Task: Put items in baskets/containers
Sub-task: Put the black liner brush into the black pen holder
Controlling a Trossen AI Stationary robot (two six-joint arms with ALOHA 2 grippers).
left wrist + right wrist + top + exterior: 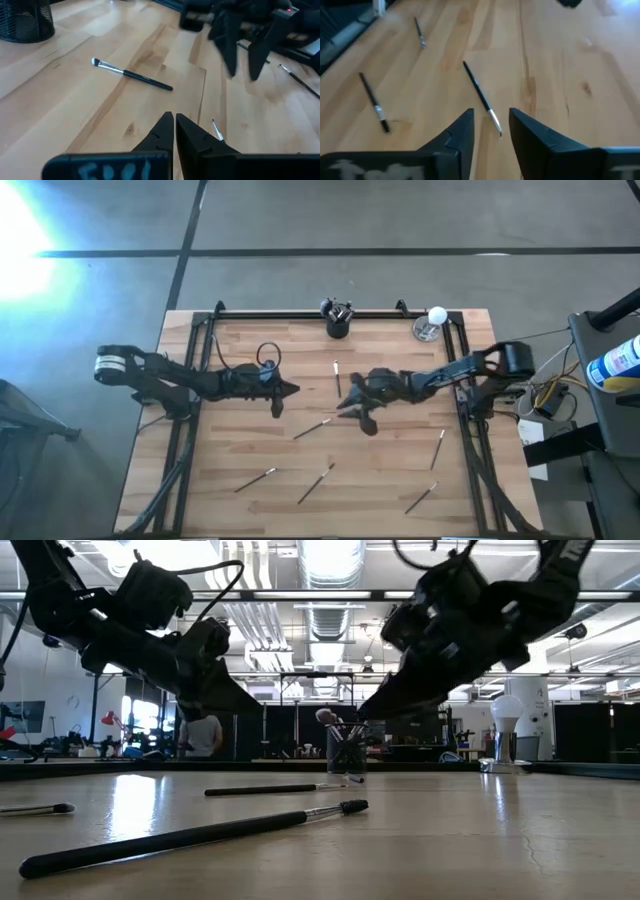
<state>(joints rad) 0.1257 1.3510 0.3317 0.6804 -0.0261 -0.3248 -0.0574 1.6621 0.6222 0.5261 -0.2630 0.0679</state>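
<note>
Brushes (190,836) strewn across wooden table (250,355)

Black mesh cup (338,328), dark-handled brushes (319,427), pale striped wood table (250,430)

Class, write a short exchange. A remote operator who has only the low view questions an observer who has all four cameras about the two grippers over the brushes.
Operator: From the low view I can't tell. Are the right gripper's jaws open?
Observer: Yes. The right wrist view shows the right gripper with its jaws open and a brush lying on the table just ahead.
Operator: And the left one?
Observer: The left wrist view shows the left gripper with its jaws shut and nothing held in them.
</note>
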